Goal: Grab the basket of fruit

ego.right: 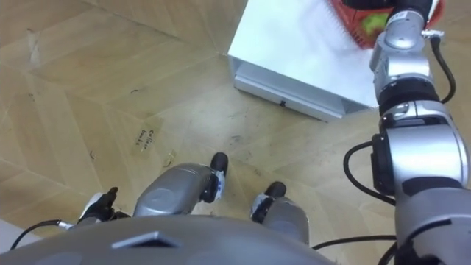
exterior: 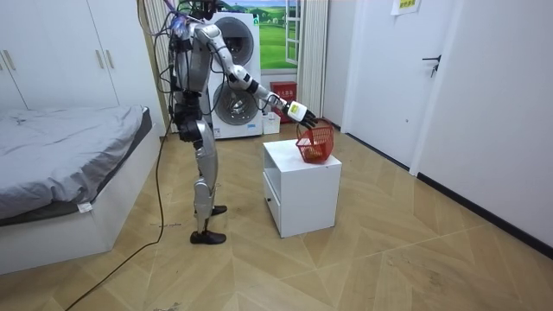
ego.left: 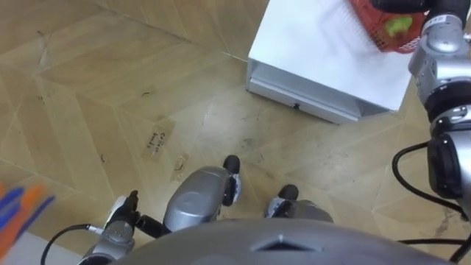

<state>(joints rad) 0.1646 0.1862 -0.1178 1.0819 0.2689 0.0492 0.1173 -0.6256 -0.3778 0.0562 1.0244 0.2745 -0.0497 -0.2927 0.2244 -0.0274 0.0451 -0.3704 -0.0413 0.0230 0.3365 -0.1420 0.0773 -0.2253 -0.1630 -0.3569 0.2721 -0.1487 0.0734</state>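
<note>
Wood parquet floor (ego.left: 110, 88): the robot stands on it, just beside a white cabinet (ego.left: 309, 51).

Left hand (ego.left: 121, 215): low at the robot's side; its fingers are apart.

Cabinet: drawer front faces the robot.

Red fruit basket (ego.left: 383, 26): at the far side of the cabinet top, green fruit (ego.left: 397, 26) inside.

Right hand (exterior: 294, 109): arm stretched out, hand directly above the basket at its raised handle. The fingers are open and do not clasp the handle.

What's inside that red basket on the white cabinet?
One green fruit shows inside the red basket on the white cabinet. The rest of its inside is covered by the robot's right arm and cut by the view's top edge, so other fruit cannot be told.
</note>
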